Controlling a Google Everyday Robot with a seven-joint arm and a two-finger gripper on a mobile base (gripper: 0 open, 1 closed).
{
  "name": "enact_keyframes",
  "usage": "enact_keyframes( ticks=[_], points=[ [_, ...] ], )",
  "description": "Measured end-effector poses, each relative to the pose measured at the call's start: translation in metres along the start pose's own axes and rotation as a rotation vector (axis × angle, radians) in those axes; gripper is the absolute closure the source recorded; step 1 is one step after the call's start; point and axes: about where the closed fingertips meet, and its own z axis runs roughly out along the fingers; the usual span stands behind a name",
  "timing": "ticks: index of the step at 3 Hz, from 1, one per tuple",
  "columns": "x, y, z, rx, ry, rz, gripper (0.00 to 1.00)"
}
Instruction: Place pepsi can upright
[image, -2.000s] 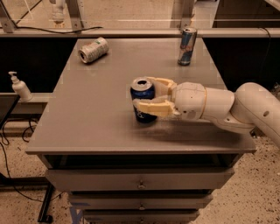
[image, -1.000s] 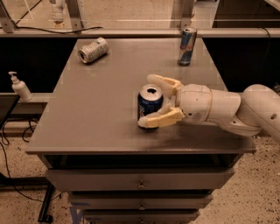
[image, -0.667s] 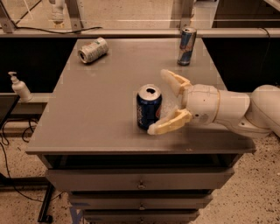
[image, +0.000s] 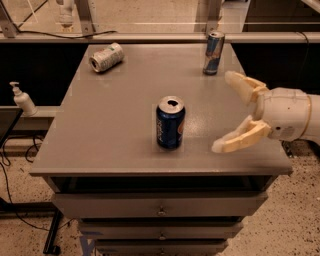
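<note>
pepsi can (image: 170, 123) upright on table (image: 115, 125), end effector (image: 223, 111) spread wide, right of it

The robot's gripper (image: 221, 111) sits just inside the right edge of the grey tabletop (image: 120, 110). Its two fingers (image: 244, 86) are pale cream, smooth and curved, and they taper to rounded tips set wide apart. They join a bulky white wrist housing (image: 286, 116), rounded like a drum. A thin darker seam rings the housing.
</note>
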Motion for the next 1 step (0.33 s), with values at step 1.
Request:
enact_keyframes(
  ticks=[1],
  points=[
    [-0.0018, 0.0000, -0.0023, -0.001, 0.000, -0.003, 0.00]
  ],
)
